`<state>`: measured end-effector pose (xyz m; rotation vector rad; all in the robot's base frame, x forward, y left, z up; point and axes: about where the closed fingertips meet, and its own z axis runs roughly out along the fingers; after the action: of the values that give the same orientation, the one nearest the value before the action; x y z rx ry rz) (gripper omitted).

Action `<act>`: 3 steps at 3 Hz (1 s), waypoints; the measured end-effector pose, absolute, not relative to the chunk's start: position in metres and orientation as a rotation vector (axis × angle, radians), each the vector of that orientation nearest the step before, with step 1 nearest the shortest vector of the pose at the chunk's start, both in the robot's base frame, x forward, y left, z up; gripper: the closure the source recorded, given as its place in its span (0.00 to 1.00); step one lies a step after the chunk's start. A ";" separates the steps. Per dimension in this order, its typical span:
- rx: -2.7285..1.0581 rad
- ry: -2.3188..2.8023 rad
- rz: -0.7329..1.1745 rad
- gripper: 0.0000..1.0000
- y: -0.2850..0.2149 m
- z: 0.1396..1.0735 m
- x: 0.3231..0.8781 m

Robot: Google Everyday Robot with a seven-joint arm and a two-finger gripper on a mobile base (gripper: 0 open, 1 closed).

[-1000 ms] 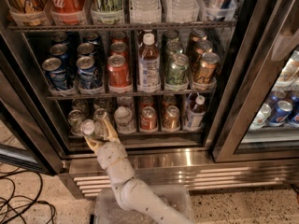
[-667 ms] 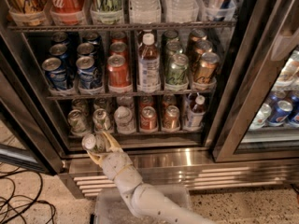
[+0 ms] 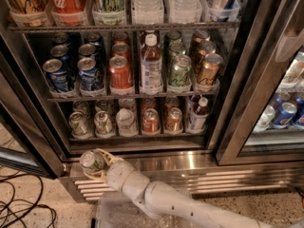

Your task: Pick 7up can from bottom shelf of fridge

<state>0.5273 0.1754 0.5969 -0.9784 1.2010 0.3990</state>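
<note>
My gripper (image 3: pixel 95 164) is at the lower left, in front of the fridge's ribbed steel base (image 3: pixel 190 175), below the bottom shelf (image 3: pixel 137 137). It is shut on the 7up can (image 3: pixel 91 161), a green can with a silver top, held outside the fridge (image 3: pixel 142 80). The white arm runs from the gripper down to the lower right. Two more green cans (image 3: pixel 78 123) stand at the left of the bottom shelf, beside a pale can, a red can and an orange-bronze can.
The middle rack holds blue cans (image 3: pixel 57 75), a red can (image 3: pixel 120 72), a bottle (image 3: pixel 151 65), green and bronze cans. An open glass door (image 3: pixel 251 80) stands at the left. Black cables (image 3: pixel 21 203) lie on the floor at the left.
The gripper has pulled back and down from the bottom shelf with the can, to in front of the steel base. The arm has drawn lower in view.
</note>
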 end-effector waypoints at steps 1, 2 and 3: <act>-0.978 1.200 0.399 1.00 0.176 0.598 0.527; -0.944 1.168 0.412 1.00 0.177 0.611 0.525; -0.832 1.061 0.451 1.00 0.162 0.657 0.524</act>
<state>0.5244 0.1617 0.6565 -0.8325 1.0612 0.4512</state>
